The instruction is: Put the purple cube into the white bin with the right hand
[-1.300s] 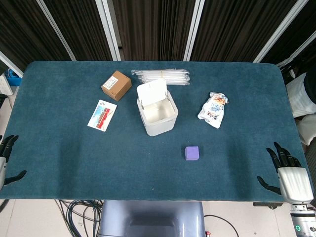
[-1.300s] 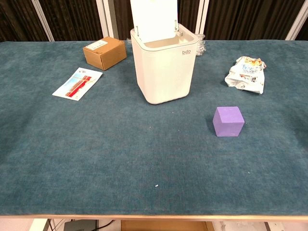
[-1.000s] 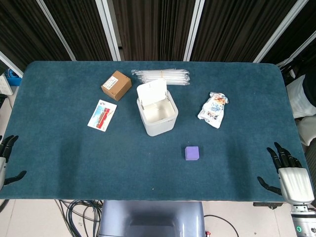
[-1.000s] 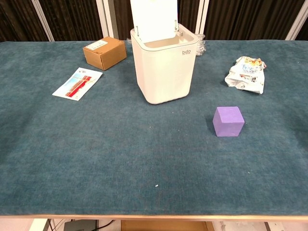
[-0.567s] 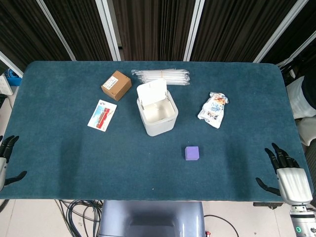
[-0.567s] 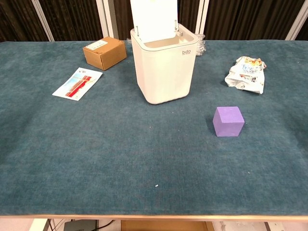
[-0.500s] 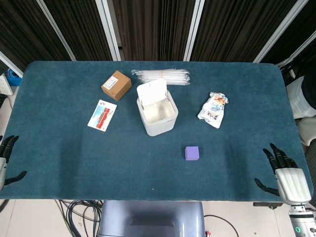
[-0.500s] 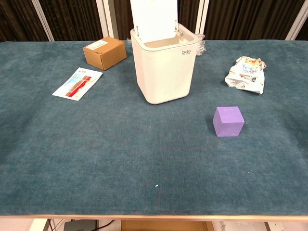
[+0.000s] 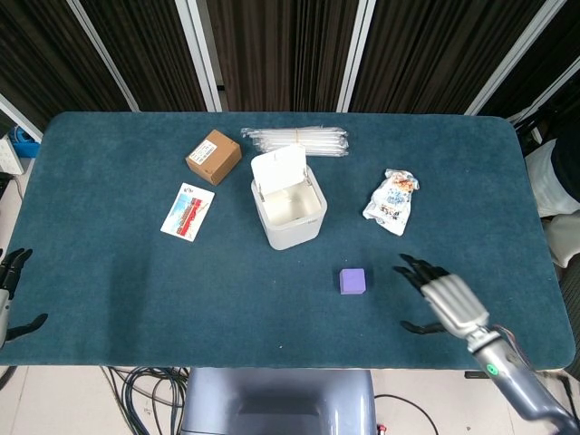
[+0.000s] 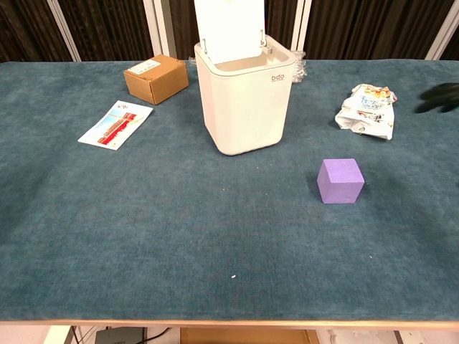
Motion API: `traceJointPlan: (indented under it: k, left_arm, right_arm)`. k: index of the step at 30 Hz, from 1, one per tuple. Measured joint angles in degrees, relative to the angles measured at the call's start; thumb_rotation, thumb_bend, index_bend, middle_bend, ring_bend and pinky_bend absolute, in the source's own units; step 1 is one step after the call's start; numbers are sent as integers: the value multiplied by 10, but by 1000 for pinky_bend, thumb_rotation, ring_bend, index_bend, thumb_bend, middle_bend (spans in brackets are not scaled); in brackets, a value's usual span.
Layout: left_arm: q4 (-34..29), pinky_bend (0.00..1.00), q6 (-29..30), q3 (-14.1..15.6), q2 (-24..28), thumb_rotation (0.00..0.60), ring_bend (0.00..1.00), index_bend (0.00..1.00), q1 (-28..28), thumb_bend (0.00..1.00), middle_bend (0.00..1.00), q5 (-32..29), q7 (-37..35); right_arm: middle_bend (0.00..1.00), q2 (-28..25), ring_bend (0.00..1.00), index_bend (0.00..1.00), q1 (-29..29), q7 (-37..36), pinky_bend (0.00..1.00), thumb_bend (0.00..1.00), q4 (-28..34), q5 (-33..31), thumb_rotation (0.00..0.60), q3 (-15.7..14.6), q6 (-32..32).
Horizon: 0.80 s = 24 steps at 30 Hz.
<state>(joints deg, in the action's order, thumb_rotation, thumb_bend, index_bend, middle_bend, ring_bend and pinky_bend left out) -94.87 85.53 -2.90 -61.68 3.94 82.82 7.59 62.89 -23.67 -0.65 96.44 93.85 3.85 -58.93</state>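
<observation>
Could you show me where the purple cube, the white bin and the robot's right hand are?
purple cube [image 9: 352, 281], head view, on its top face.
white bin [image 10: 244, 115], chest view, on its front wall.
right hand [image 9: 447, 300], head view, on the pale back of the hand.

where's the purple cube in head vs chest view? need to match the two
Head view: purple cube lies low and right of centre, down-right of the white bin, with the open right hand to its right.
Chest view: purple cube is right of centre, down-right of the bin.
Shared landmark: the white bin, lid up.
</observation>
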Motion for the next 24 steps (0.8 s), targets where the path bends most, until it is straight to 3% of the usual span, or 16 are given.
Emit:
traceJointPlan:
  k: [11,15,17,21,24]
  left_arm:
    - [2,18,-1,-2,3,600,22,128,1,95,166,-2,-6]
    - [2,18,3,-3,4,600,22,128,-1,95,166,-1,-10]
    - [2,18,5,-3,5,600,22,128,-2,95,166,-1,-11]
    - [2,18,4,-2,6,600,22,128,-2,95,166,0,-12]
    - [2,18,4,-2,6,600,22,129,-2,95,166,1,-11]
  right_arm:
    - [121,130,134,116,-125,61,299,109,-90,-81,600,40,157]
    - [208,161,225,168,-143,90,317,117,-123,-107,600,41,182]
    - [269,171,292,208,-148,104,348,152,-133,-119,600,40,186]
    - [431,182,482,356,-149,125,498,325,-143,-131,600,36,184]
    - [495,193,559,431,-151,143,574,436,-156,-138,600,34,178]
